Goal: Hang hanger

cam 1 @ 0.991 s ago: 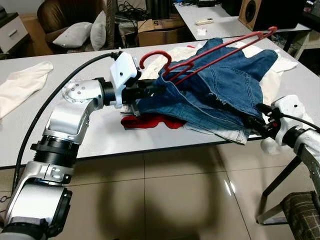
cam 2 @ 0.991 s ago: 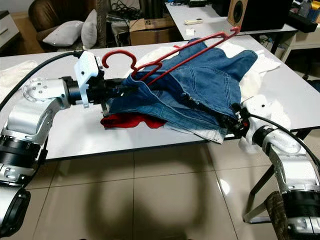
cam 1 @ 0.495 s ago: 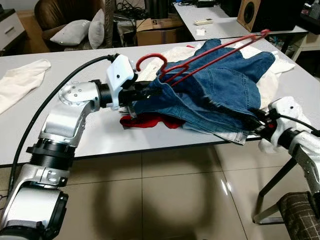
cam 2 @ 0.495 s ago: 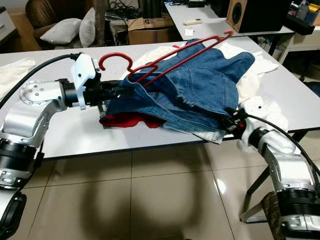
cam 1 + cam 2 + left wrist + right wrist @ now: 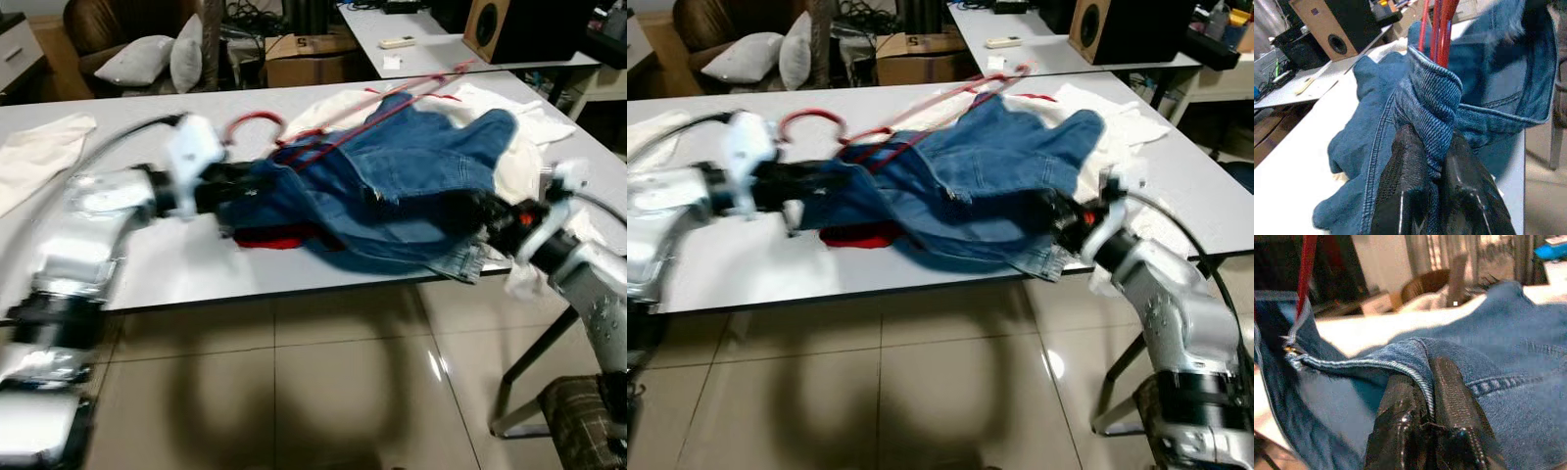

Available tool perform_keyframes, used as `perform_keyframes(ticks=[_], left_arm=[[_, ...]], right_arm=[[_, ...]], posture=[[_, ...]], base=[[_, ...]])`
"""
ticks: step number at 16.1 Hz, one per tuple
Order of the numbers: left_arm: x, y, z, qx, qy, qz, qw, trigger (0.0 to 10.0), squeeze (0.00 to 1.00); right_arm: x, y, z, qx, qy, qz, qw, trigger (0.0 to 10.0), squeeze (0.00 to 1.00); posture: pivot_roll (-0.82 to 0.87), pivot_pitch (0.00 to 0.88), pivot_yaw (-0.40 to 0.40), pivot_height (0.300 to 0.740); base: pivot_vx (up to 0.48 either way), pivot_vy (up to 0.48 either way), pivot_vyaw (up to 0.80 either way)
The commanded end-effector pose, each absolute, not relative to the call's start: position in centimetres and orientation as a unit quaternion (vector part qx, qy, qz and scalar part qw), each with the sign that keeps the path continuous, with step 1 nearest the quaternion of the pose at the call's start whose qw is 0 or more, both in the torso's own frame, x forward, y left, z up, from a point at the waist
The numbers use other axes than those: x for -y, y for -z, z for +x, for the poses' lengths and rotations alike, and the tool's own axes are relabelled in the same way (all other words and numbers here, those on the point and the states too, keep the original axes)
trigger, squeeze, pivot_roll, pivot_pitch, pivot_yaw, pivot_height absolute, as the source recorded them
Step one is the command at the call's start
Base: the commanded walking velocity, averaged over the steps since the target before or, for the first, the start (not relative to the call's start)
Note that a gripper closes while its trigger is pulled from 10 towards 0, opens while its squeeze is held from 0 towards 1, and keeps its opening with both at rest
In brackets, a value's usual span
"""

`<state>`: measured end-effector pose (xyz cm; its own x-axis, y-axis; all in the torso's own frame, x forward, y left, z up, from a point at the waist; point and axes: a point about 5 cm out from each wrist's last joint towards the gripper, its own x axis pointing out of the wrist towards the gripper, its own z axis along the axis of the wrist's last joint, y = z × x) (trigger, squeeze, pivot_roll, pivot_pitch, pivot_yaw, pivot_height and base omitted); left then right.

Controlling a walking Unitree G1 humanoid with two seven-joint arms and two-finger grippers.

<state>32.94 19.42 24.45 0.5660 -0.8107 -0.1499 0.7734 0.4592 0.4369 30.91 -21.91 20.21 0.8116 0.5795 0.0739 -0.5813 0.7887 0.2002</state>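
Observation:
A pair of blue jeans (image 5: 411, 186) lies spread over the white table (image 5: 147, 264) with a red hanger (image 5: 333, 127) threaded through it, the hook end toward my left. My left gripper (image 5: 245, 186) is shut on the jeans' waistband fold (image 5: 1430, 122), right under the hanger's red wires (image 5: 1442, 29). At the table's front right edge my right gripper (image 5: 485, 215) is shut on another edge of the jeans (image 5: 1415, 357). The head views are blurred.
A red cloth (image 5: 284, 237) lies under the jeans and white garments (image 5: 529, 157) behind them. Another white cloth (image 5: 44, 152) rests at the table's far left. A second table with a speaker (image 5: 509, 24) stands behind; cushions and boxes at the back.
Both arms have shifted left with the jeans. The hanger, which stood raised over the jeans, now lies lower and flatter. The view has blurred.

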Motion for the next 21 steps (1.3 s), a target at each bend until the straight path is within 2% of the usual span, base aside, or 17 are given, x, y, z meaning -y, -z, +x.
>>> perform_keyframes(ticks=[1,2,4,7,11,15,18,21], left_arm=[[-20.5,-25.4,32.4,0.046,0.461,0.238,0.854,0.0,0.00],[-20.9,-25.8,31.8,0.049,0.470,0.234,0.850,0.0,0.00],[-21.4,-26.9,28.3,0.011,0.543,0.230,0.807,0.0,0.00],[-20.0,-24.0,27.1,-0.058,0.588,0.221,0.776,0.0,0.00],[-18.8,-23.8,27.4,-0.057,0.575,0.203,0.791,0.0,0.00],[-19.7,-21.5,28.4,-0.120,0.535,0.274,0.790,0.0,0.00],[-18.8,-20.6,28.8,-0.137,0.535,0.289,0.782,0.0,0.00],[-18.7,-20.5,30.8,-0.130,0.479,0.304,0.813,0.0,0.00]], right_arm=[[21.5,-21.6,30.9,0.021,-0.316,0.121,0.941,0.0,0.00],[21.2,-22.0,31.1,0.022,-0.321,0.128,0.938,0.0,0.00],[20.1,-24.1,32.8,0.024,-0.320,0.172,0.931,0.0,0.00],[20.5,-25.0,34.8,0.024,-0.266,0.174,0.948,0.0,0.00],[21.3,-23.9,35.2,-0.018,-0.236,0.139,0.962,0.0,0.00],[21.3,-25.3,35.0,0.011,-0.251,0.151,0.956,0.0,0.00],[21.1,-25.9,35.0,0.019,-0.257,0.147,0.955,0.0,0.00],[20.2,-26.2,34.6,0.023,-0.283,0.141,0.948,0.0,0.00]], posture=[[0.00,0.000,-0.002,0.740],[0.00,0.000,-0.011,0.740],[0.04,0.000,-0.046,0.740],[0.05,0.000,-0.049,0.740],[0.04,0.000,-0.035,0.740],[0.03,0.000,-0.025,0.740],[0.03,0.000,-0.016,0.740],[0.02,0.000,-0.007,0.740]], base=[[0.000,0.000,0.00],[0.000,0.000,0.00],[0.000,0.000,0.00],[0.000,0.000,0.00],[0.000,0.000,0.00],[0.000,0.000,0.00],[0.000,0.000,0.00],[0.000,0.000,0.00]])
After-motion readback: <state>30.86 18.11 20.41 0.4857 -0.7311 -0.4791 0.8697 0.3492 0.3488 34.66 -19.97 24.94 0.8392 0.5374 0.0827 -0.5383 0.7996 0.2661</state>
